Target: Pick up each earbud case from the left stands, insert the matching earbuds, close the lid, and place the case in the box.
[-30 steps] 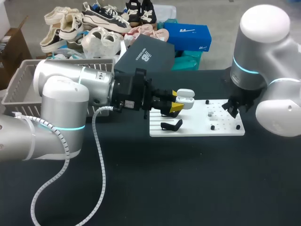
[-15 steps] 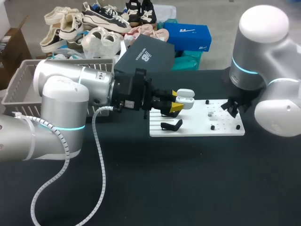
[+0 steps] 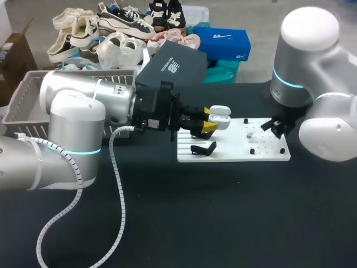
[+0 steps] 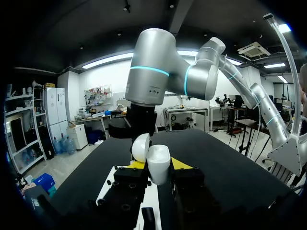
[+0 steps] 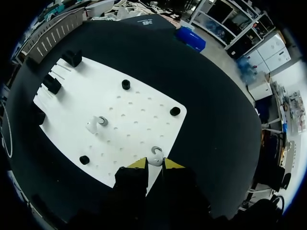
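Left gripper [image 3: 210, 120]: closed on the earbud case [image 4: 158, 168], yellow tips pressing its body from two sides. The grip sits low, so the lid [image 4: 140, 146] is free.
Case: held off the table above the left end of the white board [image 5: 110, 100], over the black stands. It is upright, with the lid swung open on the side away from the head camera.
Empty stand [image 3: 203, 149]: just below and in front of the held case.
Right gripper [image 5: 155, 164]: low over the board's right end, with an earbud [image 5: 156, 155] right at its tips. Whether it has hold of the earbud cannot be told from here.
Second earbud [image 5: 93, 125]: lies on the board nearer the middle, well apart from the first.
Step in hand (judged): fetching the first earbud, with the case waiting open to receive it.
Doing it well: come straight down and pinch the earbud across its narrow body – it is small and smooth and will likely skid if nudged sideways. Lift clear of the black pegs before crossing to the case. Match the earbud to the correct socket, stem first. The left arm should hold the case motionless.
Risk: a loose pinch could drop the earbud onto the dark table.
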Robot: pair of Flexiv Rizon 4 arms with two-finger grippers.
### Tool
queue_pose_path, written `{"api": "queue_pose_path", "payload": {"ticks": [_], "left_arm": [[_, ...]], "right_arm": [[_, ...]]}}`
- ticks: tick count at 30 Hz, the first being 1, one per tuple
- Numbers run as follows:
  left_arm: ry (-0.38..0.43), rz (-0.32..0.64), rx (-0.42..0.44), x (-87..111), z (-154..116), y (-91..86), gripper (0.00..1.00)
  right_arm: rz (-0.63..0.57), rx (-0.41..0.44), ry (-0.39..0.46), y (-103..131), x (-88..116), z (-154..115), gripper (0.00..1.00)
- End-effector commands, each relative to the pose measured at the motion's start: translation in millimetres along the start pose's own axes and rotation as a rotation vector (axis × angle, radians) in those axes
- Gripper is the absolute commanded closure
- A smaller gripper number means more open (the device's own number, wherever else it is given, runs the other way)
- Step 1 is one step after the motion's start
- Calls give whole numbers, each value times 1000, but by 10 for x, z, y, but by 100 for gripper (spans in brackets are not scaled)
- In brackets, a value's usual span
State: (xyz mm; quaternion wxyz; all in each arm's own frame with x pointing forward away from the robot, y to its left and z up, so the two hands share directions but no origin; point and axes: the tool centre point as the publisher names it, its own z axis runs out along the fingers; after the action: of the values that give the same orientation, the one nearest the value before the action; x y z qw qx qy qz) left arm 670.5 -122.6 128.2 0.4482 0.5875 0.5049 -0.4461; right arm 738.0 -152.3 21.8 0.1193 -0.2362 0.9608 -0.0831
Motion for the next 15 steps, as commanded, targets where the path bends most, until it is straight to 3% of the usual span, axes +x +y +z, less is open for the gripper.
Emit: {"api": "queue_pose_path", "payload": {"ticks": [1,8,15], "left_arm": [[1,0,3,1,1,11,100],[1,0,3,1,1,11,100],[1,0,3,1,1,11,100]], "right_arm": [[2,4,2,3,-9,0,100],[9,13,-5,-3,13,-112,100],[27,34,-45,-8,66,-443,100]]}}
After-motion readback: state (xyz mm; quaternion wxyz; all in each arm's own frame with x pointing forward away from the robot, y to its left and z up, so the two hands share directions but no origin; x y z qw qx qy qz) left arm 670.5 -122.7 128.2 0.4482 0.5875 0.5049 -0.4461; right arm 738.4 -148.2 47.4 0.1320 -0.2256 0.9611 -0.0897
